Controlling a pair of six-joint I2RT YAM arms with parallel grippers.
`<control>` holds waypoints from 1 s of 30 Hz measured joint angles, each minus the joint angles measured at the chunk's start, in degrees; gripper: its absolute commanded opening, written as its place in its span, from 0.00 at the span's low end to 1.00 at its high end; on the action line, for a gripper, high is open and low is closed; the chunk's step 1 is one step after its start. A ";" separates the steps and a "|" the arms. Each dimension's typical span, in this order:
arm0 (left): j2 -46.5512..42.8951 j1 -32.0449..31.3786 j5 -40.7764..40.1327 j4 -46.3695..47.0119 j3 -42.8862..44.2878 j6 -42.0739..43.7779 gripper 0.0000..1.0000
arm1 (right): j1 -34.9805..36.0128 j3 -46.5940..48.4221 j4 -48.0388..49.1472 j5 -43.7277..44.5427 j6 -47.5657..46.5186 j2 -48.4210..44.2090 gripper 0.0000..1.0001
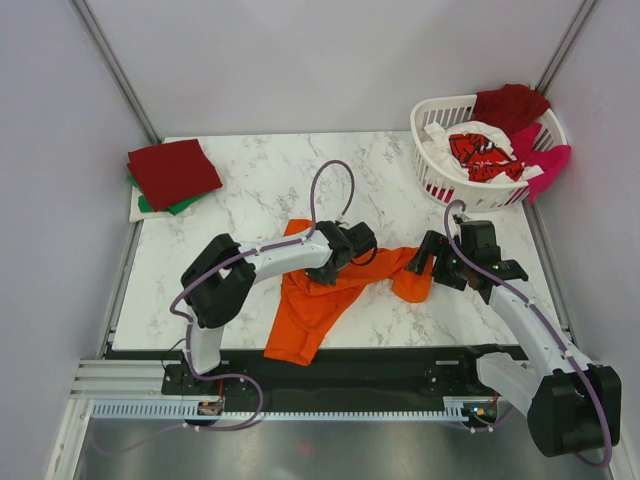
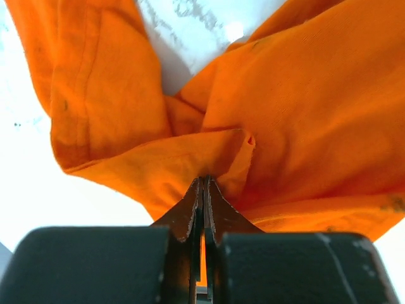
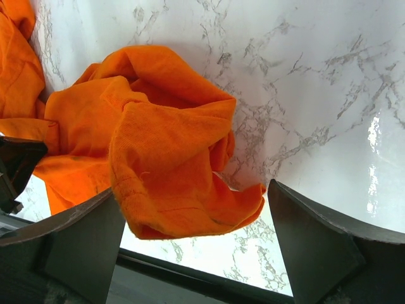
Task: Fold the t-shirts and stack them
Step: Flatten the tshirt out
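The orange t-shirt (image 1: 310,310) lies crumpled on the near half of the marble worktop (image 1: 250,190). Its lowest end reaches the near edge, and its body runs up and to the right in a rumpled band between the two arms. The left claw (image 1: 345,255) sits on the upper middle of the cloth. In the left wrist view its fingers (image 2: 183,215) are pressed together on a raised fold of the orange fabric, which puckers at their tips while the rest spreads loose over the white surface.

The right claw (image 1: 430,255) stands at the shirt's right end. In the right wrist view it is spread wide, with a bunched lump of the orange cloth resting on the worktop between its fingers. The lump stretches from close by the finger on the left of that view almost to the other. Whether the left finger touches the cloth cannot be told.

Farther back, at the far left corner, a folded dark red t-shirt (image 1: 172,170) lies on top of a green t-shirt (image 1: 185,207), of which only a strip shows. A pale layer (image 1: 140,212) peeks out beneath both.

At the far right corner stands a white laundry basket (image 1: 440,185). A white t-shirt with red print (image 1: 480,150) is heaped inside it. A second dark red t-shirt (image 1: 510,105) is draped over its back rim, and a magenta t-shirt (image 1: 548,165) hangs over its right side.
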 measured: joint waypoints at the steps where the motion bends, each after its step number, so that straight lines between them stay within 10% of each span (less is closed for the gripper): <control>1: -0.33 0.02 -0.11 -0.22 -0.37 -0.04 0.02 | 0.00 0.00 0.00 0.04 0.00 0.00 0.98; 15: -24.79 -0.20 -6.75 -3.15 -1.90 -6.36 0.02 | 0.00 4.31 -1.01 2.95 -0.09 -1.70 0.90; 19: -24.92 -0.26 -8.04 -3.50 -4.63 -8.11 0.02 | 0.00 4.48 -0.70 3.61 -0.35 -1.11 0.69; 25: -24.70 -0.26 -9.35 -4.33 -5.97 -9.51 0.02 | 0.00 4.46 1.03 3.80 -1.46 0.55 0.05; 30: -24.92 -0.26 -10.19 -4.37 -5.92 -9.70 0.02 | 0.26 4.59 1.92 2.16 -1.49 0.26 0.00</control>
